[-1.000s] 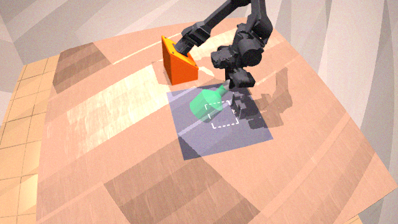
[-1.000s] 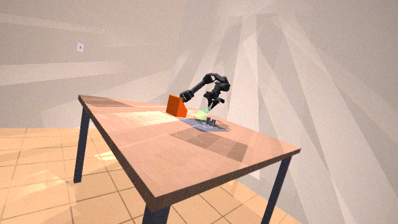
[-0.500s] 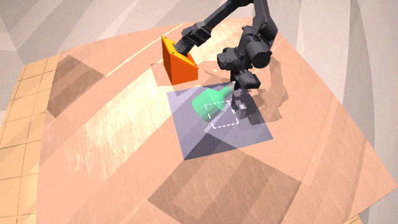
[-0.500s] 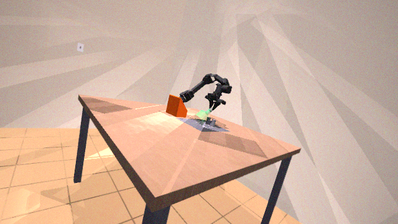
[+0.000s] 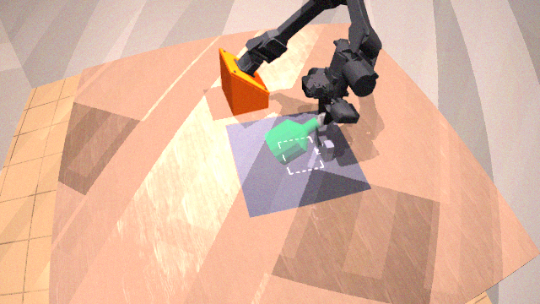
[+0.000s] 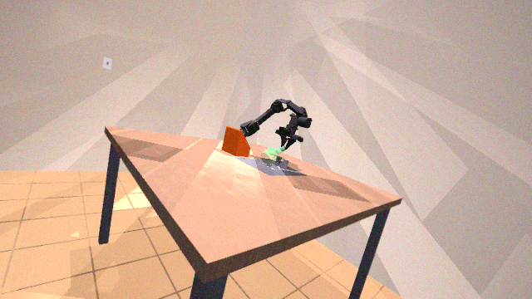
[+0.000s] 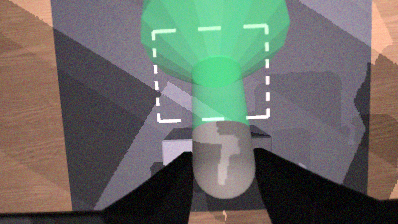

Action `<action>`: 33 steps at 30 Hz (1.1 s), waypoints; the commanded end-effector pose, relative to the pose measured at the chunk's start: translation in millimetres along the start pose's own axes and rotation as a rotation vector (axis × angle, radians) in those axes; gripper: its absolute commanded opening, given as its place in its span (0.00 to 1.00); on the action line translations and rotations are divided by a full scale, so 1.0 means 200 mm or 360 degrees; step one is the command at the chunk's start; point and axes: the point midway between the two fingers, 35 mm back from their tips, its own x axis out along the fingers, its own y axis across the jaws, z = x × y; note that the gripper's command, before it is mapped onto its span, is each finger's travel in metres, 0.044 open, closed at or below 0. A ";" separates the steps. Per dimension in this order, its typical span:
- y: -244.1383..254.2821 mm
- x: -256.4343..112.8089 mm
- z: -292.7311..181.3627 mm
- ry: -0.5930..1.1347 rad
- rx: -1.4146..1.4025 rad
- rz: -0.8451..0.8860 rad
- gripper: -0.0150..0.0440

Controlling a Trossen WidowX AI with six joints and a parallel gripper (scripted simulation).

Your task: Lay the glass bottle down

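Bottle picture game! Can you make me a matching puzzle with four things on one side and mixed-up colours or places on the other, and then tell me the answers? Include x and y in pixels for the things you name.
Things:
1. glass bottle (image 5: pixel 288 139) (image 6: pixel 272 154) (image 7: pixel 215 30)
2. gripper (image 5: pixel 324 119) (image 6: pixel 283 148) (image 7: pixel 222 158)
3. dashed outline (image 5: pixel 306 171) (image 7: pixel 268 75)
4. robot's base block (image 5: pixel 249 99) (image 6: pixel 235 143)

Colours, places and states:
A. orange
B. white, marked on the mat (image 5: pixel 270 194) (image 6: pixel 287 172) (image 7: pixel 100 125)
C. green body, grey neck end
D. shut on the neck

Right pairs: 1-C, 2-D, 3-B, 4-A
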 end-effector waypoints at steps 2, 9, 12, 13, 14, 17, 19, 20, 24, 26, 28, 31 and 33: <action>0.00 0.02 -0.04 0.0003 0.0001 0.0000 0.46; 0.00 0.05 -0.08 0.0000 -0.0003 0.0000 0.46; 0.00 0.06 -0.09 -0.0001 -0.0004 0.0000 0.46; 0.00 0.06 -0.10 -0.0001 -0.0005 -0.0001 0.46; 0.00 0.07 -0.10 -0.0001 -0.0006 -0.0001 0.46; 0.00 0.08 -0.11 -0.0002 -0.0007 -0.0001 0.46; 0.00 0.08 -0.12 -0.0002 -0.0008 -0.0002 0.46; 0.00 0.08 -0.12 -0.0003 -0.0009 -0.0002 0.46; 0.00 0.09 -0.13 -0.0003 -0.0012 -0.0003 0.46; 0.00 0.09 -0.13 -0.0004 -0.0013 -0.0004 0.46; 0.00 0.10 -0.14 -0.0004 -0.0015 -0.0004 0.46; 0.00 0.10 -0.15 -0.0004 -0.0017 -0.0005 0.46; 0.00 0.11 -0.15 -0.0004 -0.0018 -0.0005 0.46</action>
